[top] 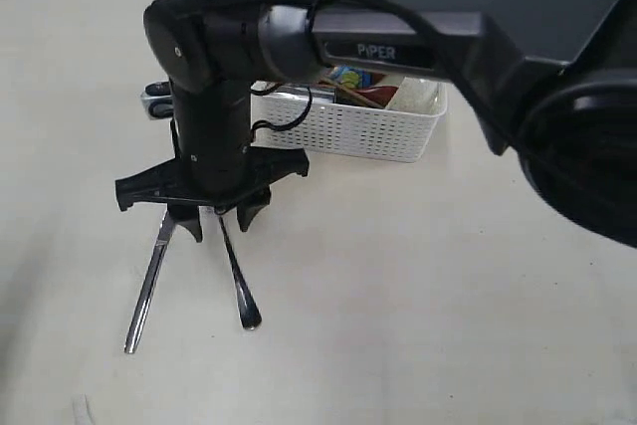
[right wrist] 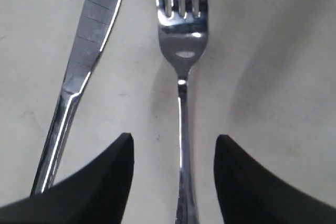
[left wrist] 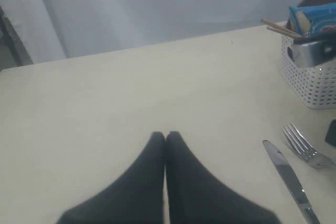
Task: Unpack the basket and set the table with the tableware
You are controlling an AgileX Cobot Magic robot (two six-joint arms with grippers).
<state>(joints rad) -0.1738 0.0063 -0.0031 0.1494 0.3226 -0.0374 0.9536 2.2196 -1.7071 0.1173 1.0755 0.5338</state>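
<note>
- The right gripper is spread wide, straddling the fork handle without pinching it. The fork and the knife both lie flat on the table, near the basket and not in it, so those two look placed to me.
- Biggest worry: one finger sits right by the knife handle. Honestly can't tell from the wrist cam whether it's touching or just close. Any sideways drift on the way up and the knife gets skewed or shoved.
- If the jaws close here instead, thin flat steel on a smooth top tends to skid or swivel rather than lift.
- The right arm reaches across to the left side, with its forearm hanging over the basket. A sloppy retreat could clip the rim or the blue chip bag poking out, and drag the whole lot.
- The left gripper is pressed together on nothing, well above the table and off to the side of the cutlery. Only the right arm is at the cutlery.
- There's more to unpack, chopsticks included.
</note>
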